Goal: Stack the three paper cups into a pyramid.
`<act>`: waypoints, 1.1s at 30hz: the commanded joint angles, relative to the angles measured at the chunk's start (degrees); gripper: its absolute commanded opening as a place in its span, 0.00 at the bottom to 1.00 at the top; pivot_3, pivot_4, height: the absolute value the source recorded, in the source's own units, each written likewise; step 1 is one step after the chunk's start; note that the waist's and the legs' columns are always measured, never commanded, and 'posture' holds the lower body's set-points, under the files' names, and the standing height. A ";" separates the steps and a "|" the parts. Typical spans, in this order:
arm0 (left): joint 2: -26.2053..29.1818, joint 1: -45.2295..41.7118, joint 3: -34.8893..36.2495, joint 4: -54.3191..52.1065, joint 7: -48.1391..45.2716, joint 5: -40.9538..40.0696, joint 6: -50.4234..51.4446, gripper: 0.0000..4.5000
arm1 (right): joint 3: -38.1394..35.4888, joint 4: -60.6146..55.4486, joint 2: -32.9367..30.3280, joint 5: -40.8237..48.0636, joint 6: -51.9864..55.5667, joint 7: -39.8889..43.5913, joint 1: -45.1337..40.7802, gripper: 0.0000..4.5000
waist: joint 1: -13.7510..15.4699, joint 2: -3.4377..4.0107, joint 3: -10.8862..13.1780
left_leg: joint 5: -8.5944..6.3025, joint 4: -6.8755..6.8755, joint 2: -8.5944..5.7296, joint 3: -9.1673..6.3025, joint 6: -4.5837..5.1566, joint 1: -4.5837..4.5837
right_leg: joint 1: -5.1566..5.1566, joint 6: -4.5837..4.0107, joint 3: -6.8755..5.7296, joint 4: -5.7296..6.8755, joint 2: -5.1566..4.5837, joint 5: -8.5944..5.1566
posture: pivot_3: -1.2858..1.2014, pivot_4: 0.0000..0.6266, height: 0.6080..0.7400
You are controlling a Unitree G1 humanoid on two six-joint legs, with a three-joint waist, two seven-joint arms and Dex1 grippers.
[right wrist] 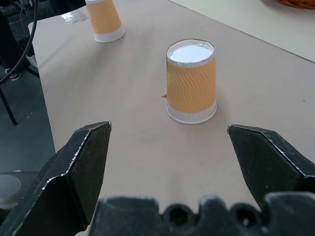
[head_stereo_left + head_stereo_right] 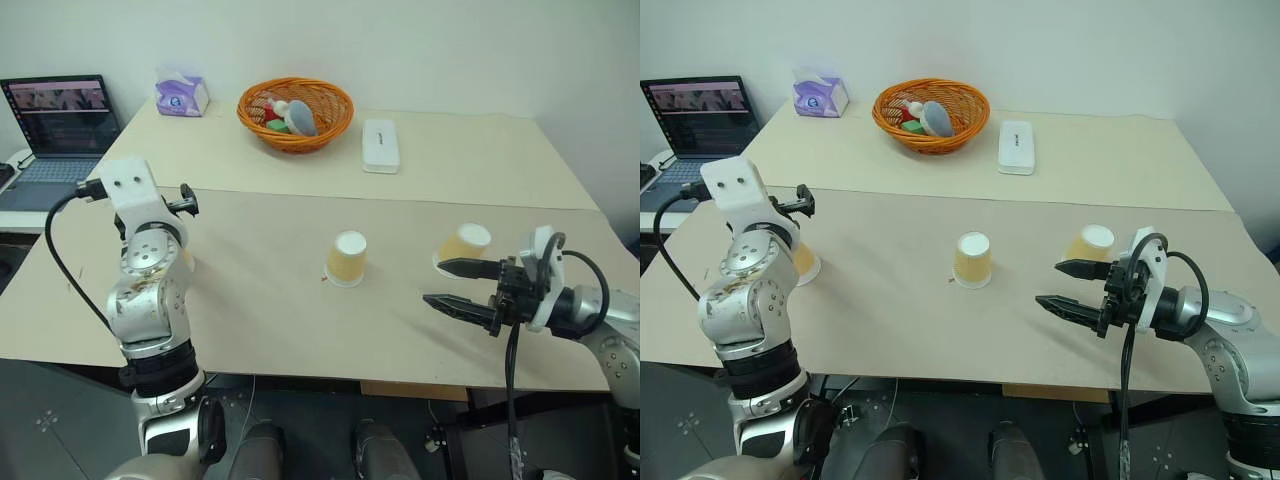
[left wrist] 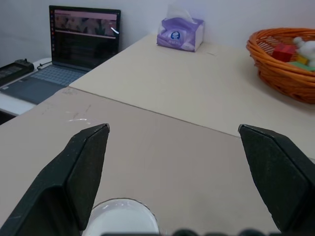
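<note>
Left paper cup (image 2: 805, 262): small tapered tan-orange cup with white rim, upside down near the left edge of the beige worktop (image 2: 940, 330), long axis upright, wide rim down; mostly hidden behind the left arm.
Left gripper (image 3: 172, 162): two black fingers spread wide, nothing between them; the white end of the left cup shows just below the fingers in the left wrist view.
Middle paper cup (image 2: 347, 258): same kind, upside down mid-worktop, upright, white end up; bare worktop on every side, well apart from both other cups.
Right paper cup (image 2: 463, 243): same kind, upside down, upright, white end up.
Right gripper (image 2: 448, 286): black fingers wide apart, empty, level, just in front of the right cup, pointing toward the middle cup.
Front edge: free strip of worktop between the two arms.
Back of worktop: purple tissue box (image 2: 181, 94), orange wicker basket (image 2: 296, 113), white flat case (image 2: 381, 145); open laptop (image 2: 58, 125) beyond the left edge.
</note>
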 commanded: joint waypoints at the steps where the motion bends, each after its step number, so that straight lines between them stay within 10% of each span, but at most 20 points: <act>1: -0.27 1.13 0.49 -1.75 0.73 0.36 0.75 1.00 | -2.36 -1.29 -0.96 1.24 -0.28 0.34 -0.44 1.00 | 0.01 0.00 0.00 | 0.00 0.00 0.00 0.00 0.00 0.01 | 0.00 0.00 0.00 0.01 0.00 0.00 | 0.52 0.24 0.50; 33: 0.12 9.19 0.21 -1.69 1.14 2.57 -2.88 1.00 | -1.13 0.15 -1.07 0.67 -0.05 1.03 -2.32 1.00 | 0.12 0.00 0.00 | 0.00 0.01 -0.01 0.00 0.00 -0.01 | 0.01 0.00 -0.01 -0.01 -0.01 0.00 | 0.52 0.24 0.50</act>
